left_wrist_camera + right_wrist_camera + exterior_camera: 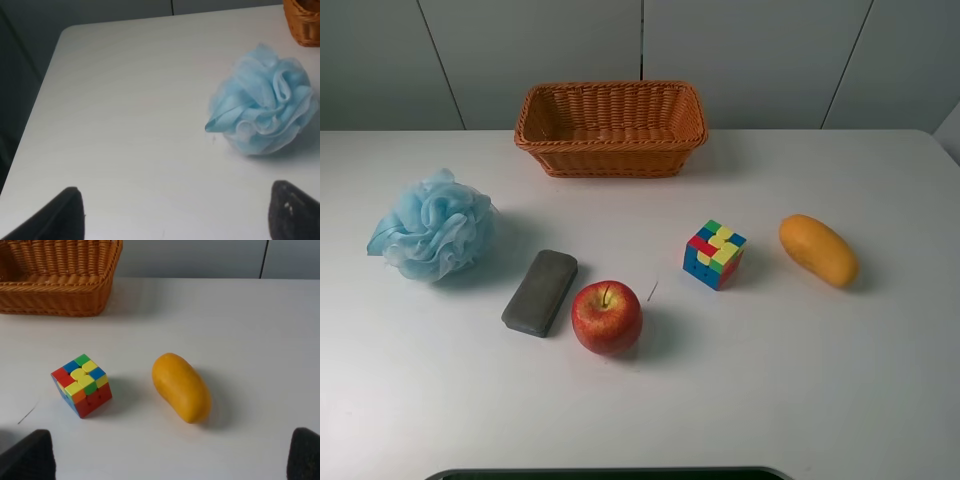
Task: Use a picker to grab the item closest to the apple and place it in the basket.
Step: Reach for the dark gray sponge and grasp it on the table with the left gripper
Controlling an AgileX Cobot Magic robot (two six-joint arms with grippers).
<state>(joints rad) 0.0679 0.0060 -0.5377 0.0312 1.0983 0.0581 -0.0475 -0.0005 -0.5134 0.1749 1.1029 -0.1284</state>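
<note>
A red apple (607, 317) sits on the white table (770, 380) near the front middle. A grey rectangular block (540, 292) lies just left of it, almost touching, the nearest item to it. A wicker basket (610, 143) stands empty at the back middle; it also shows in the right wrist view (55, 290). Neither arm shows in the exterior view. My left gripper (175, 215) is open and empty, over the table's left side near a blue bath pouf (262, 107). My right gripper (170, 455) is open and empty, in front of the cube and mango.
The blue bath pouf (432, 227) lies at the left. A colourful puzzle cube (714, 254) sits right of the apple, and a yellow mango (818, 250) further right. They also show in the right wrist view, the cube (81, 385) and the mango (182, 387).
</note>
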